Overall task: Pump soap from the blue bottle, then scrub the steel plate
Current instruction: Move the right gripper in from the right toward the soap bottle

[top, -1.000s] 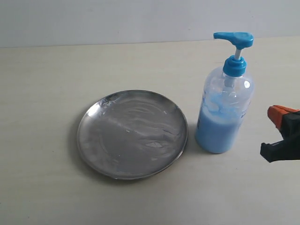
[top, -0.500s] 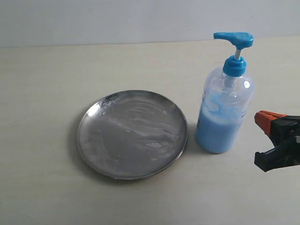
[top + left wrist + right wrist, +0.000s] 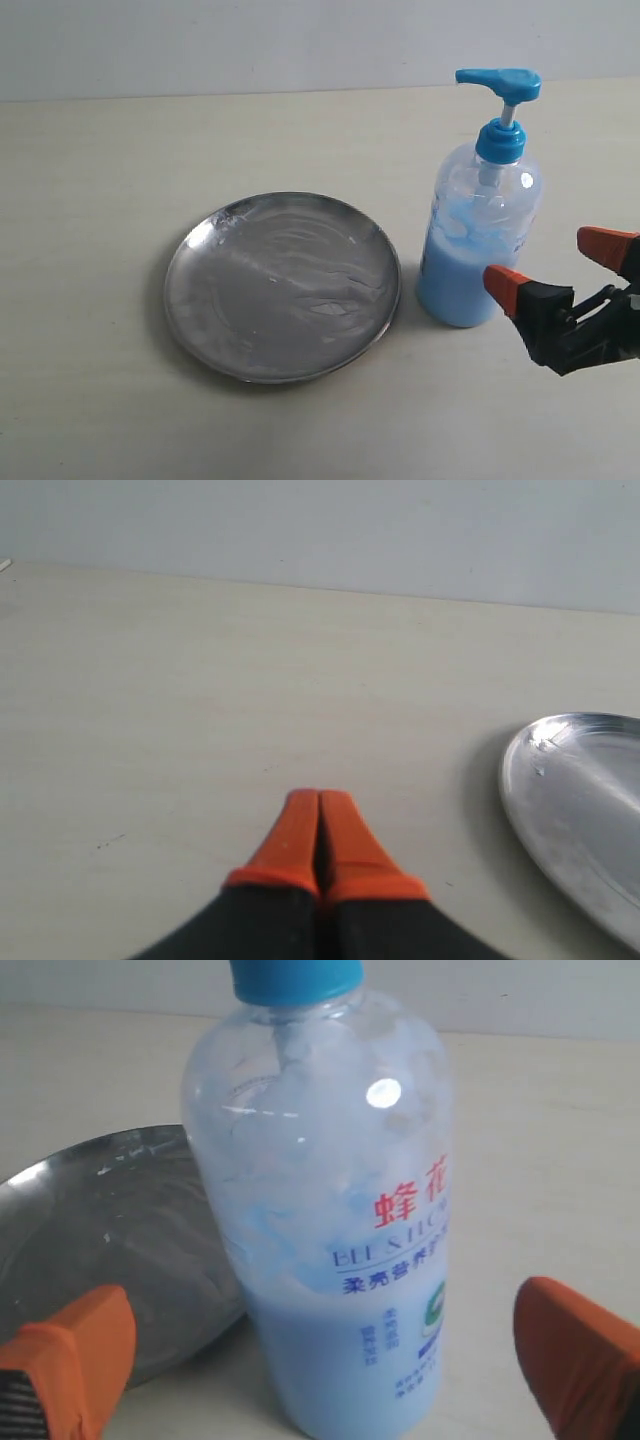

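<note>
Blue bottle [image 3: 478,240] stands upright on the table [image 3: 100,150], just beside the right edge of the steel plate [image 3: 283,290]; the exterior view does not show whether the two touch. Soap [image 3: 460,285] fills roughly the bottle's lower half. The pump head [image 3: 500,82] is raised, nothing rests on it, and its spout faces the plate. The plate carries whitish streaks, with no distinct blue blob visible.

Change noted: a second ago the right hand [image 3: 550,262] sat at the frame edge with its fingers pressed together. It has since advanced toward the bottle and spread wide. Its nearer orange fingertip is now near the bottle's lower body but apart from it. The left hand is outside this view.

Left wrist view: the left hand [image 3: 320,805] has its orange fingers pressed together, pinching nothing, above bare table [image 3: 200,680]. The steel plate [image 3: 580,810] lies off to one side, untouched.

Right wrist view: the blue bottle [image 3: 330,1210] stands squarely between the spread fingers [image 3: 75,1355] of the right hand [image 3: 325,1355], and neither finger touches it. The steel plate [image 3: 110,1210] lies behind the bottle.

Assessment: the opening and approach suggest the right hand is preparing to grip the bottle's body. Pumping has not begun and scrubbing is outstanding. The spout tip appears short of the plate's rim, so soap may land on the table unless the bottle is shifted.
</note>
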You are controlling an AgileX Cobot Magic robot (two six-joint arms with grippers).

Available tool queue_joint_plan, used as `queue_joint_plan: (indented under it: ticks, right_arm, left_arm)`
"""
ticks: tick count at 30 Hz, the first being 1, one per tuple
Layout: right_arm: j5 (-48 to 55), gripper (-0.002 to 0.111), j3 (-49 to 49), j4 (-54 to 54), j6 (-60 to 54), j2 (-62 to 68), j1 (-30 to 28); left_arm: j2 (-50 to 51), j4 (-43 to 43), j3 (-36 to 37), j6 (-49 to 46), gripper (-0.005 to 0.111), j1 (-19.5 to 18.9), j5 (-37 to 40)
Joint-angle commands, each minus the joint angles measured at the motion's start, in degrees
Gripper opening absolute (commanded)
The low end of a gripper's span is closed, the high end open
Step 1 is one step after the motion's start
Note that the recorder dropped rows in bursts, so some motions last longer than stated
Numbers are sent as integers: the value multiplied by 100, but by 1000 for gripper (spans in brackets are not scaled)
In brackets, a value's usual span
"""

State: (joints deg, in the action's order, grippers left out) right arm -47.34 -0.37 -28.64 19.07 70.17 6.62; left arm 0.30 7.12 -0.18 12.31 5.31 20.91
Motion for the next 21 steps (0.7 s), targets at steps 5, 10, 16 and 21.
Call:
queue_joint_plan:
  ticks: [5, 10, 16, 21]
  right_arm:
    - [-102, 104, 37, -51, 36, 7, 4]
    - [-102, 104, -218, -137, 58, 159, 4]
    - [-102, 104, -571, -137, 108, 612, 4]
    - [-318, 104, -711, -137, 96, 1089, 4]
  left_arm:
    - [-30, 25, 18, -20, 0, -15, -56]
    - [-30, 25, 18, -20, 0, -15, -56]
    - [-30, 25, 18, -20, 0, -15, -56]
    - [-30, 25, 18, -20, 0, -15, -56]
